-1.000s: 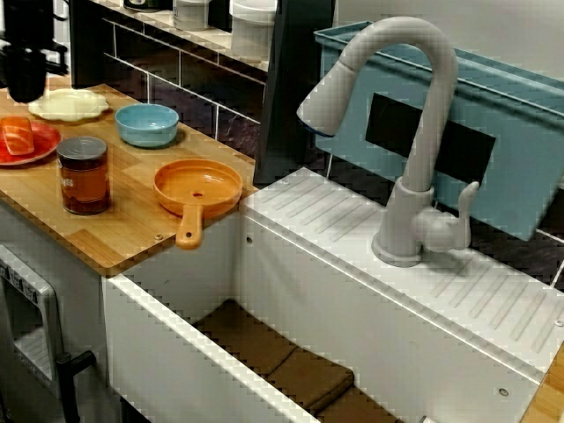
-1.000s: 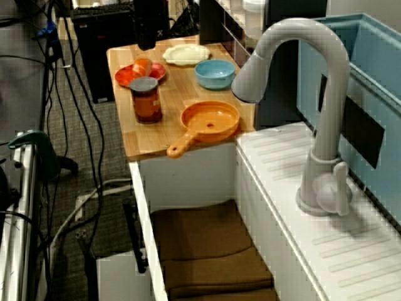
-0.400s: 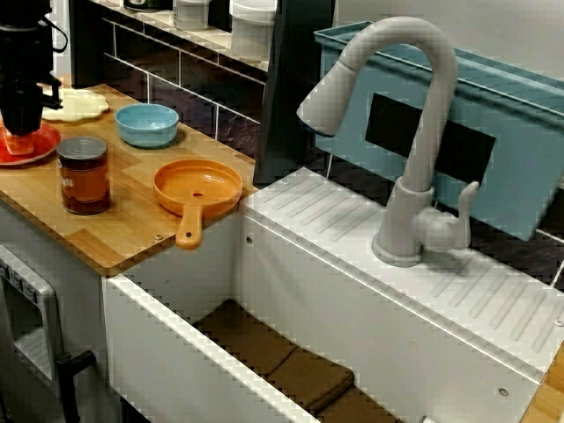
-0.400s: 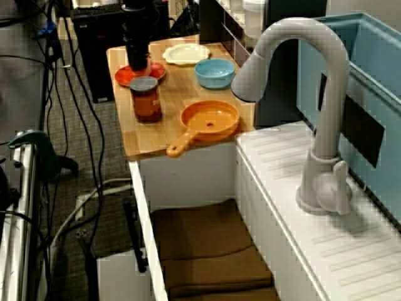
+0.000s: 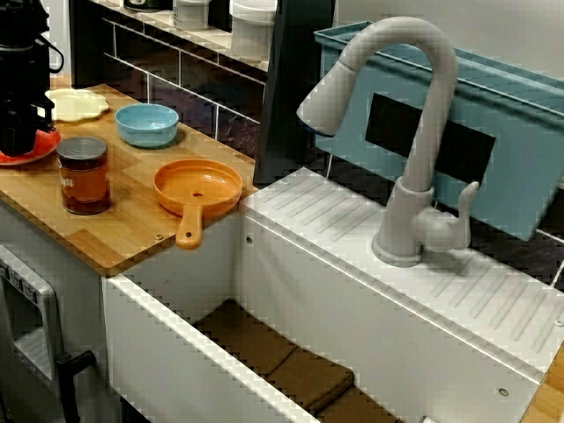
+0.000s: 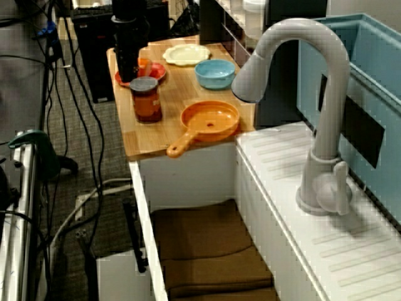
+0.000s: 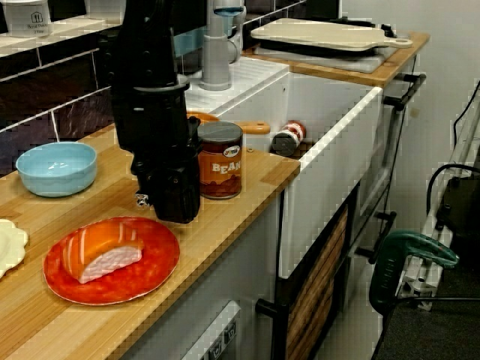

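My black gripper (image 7: 171, 212) hangs low over the wooden counter (image 7: 225, 210), its tip at the right rim of a red plate (image 7: 150, 274). A piece of salmon sushi (image 7: 101, 251) lies on that plate, just left of the gripper and apart from it. A brown bean can (image 7: 220, 161) stands close on the gripper's other side. In the view facing the faucet the gripper (image 5: 18, 137) hides the sushi. In the view along the sink the gripper (image 6: 128, 70) stands by the can (image 6: 146, 99). The fingers are too dark to tell their state.
A blue bowl (image 5: 146, 124), a cream plate (image 5: 77, 104) and an orange pan (image 5: 197, 187) share the counter. The white sink (image 5: 176, 344) with a grey faucet (image 5: 414, 141) lies beyond, with a can (image 7: 286, 138) lying in it. A teal bin (image 5: 520, 132) stands behind.
The gripper has come down from above the counter and shifted toward the counter's front edge, now low at the red plate's rim beside the can. Nothing else moved.
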`<action>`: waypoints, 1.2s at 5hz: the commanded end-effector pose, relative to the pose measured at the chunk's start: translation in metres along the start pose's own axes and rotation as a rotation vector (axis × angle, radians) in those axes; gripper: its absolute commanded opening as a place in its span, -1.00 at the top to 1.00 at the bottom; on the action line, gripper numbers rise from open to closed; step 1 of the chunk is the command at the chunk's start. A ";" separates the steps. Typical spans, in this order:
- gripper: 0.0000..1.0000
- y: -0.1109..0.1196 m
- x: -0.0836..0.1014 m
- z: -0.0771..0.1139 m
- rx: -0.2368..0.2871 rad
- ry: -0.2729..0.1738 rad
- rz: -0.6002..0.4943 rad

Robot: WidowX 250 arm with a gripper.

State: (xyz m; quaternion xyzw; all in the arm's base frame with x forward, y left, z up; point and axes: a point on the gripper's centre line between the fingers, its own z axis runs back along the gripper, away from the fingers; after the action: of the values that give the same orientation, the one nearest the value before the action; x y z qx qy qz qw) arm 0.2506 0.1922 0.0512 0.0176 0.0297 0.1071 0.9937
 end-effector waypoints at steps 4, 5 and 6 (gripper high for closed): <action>1.00 -0.023 -0.019 0.028 0.015 -0.035 -0.105; 1.00 -0.033 -0.024 0.026 0.012 -0.044 -0.119; 1.00 -0.041 -0.030 0.025 -0.003 -0.048 -0.132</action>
State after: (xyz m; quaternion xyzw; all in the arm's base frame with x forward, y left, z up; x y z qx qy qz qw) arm 0.2311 0.1384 0.0613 0.0038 0.0319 0.0443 0.9985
